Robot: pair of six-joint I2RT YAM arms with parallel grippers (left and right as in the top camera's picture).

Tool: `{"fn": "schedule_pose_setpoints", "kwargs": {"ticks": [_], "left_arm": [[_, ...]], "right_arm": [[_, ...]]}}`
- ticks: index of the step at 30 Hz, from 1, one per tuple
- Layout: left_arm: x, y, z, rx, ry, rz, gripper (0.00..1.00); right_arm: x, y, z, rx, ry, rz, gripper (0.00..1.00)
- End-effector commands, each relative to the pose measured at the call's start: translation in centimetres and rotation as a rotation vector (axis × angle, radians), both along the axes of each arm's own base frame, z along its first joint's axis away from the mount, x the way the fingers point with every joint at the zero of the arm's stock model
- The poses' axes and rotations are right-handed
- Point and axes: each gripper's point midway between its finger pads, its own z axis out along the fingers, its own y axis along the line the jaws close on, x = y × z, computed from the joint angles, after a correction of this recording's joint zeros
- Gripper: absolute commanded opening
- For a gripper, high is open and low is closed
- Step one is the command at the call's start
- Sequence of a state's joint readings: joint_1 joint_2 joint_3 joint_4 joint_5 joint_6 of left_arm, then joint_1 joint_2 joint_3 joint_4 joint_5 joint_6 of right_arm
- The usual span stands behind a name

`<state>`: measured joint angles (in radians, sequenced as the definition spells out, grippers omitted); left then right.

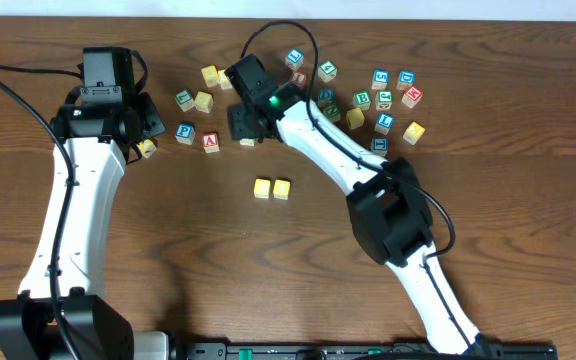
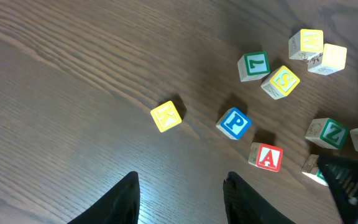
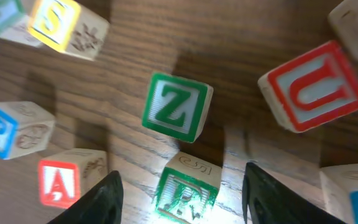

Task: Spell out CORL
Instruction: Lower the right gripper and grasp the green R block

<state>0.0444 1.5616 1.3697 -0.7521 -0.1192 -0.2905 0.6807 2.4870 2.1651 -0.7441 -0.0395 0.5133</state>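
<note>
Two yellow-faced cubes (image 1: 259, 188) (image 1: 282, 188) lie side by side in the middle of the table. The green R cube (image 3: 186, 190) sits on the wood between the fingers of my right gripper (image 3: 182, 174). The jaws stand open, with a gap on each side of the cube. From overhead this gripper (image 1: 246, 128) hangs over the cube (image 1: 248, 141), just left of the loose cluster. My left gripper (image 2: 180, 177) is open above bare wood and holds nothing. I cannot read which cube bears the L.
The green Z cube (image 3: 176, 107) lies just beyond the R cube, the red A cube (image 3: 59, 182) to its left and a red U cube (image 3: 312, 87) to the right. A yellow K cube (image 2: 165, 116) and blue P cube (image 2: 234, 122) lie ahead of the left fingers. Several more cubes (image 1: 383, 100) are scattered at back right.
</note>
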Motion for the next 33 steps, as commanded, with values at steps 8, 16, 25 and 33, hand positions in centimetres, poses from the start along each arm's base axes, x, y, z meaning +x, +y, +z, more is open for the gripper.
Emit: {"fn": "schedule_pose_setpoints", "kwargs": {"ticks": [8, 16, 25, 33], "left_arm": [[0.1, 0.4, 0.0, 0.018, 0.006, 0.005, 0.43], [0.1, 0.4, 0.0, 0.018, 0.006, 0.005, 0.43], [0.1, 0.4, 0.0, 0.018, 0.005, 0.005, 0.43], [0.1, 0.4, 0.0, 0.018, 0.005, 0.005, 0.43]], "right_arm": [[-0.2, -0.5, -2.2, -0.066, 0.001, -0.068, 0.49], [-0.3, -0.5, -3.3, -0.076, 0.013, -0.07, 0.36], [0.0, -0.7, -2.1, -0.091, -0.015, -0.025, 0.22], [-1.0, -3.6, 9.8, -0.052, -0.085, -0.034, 0.17]]}}
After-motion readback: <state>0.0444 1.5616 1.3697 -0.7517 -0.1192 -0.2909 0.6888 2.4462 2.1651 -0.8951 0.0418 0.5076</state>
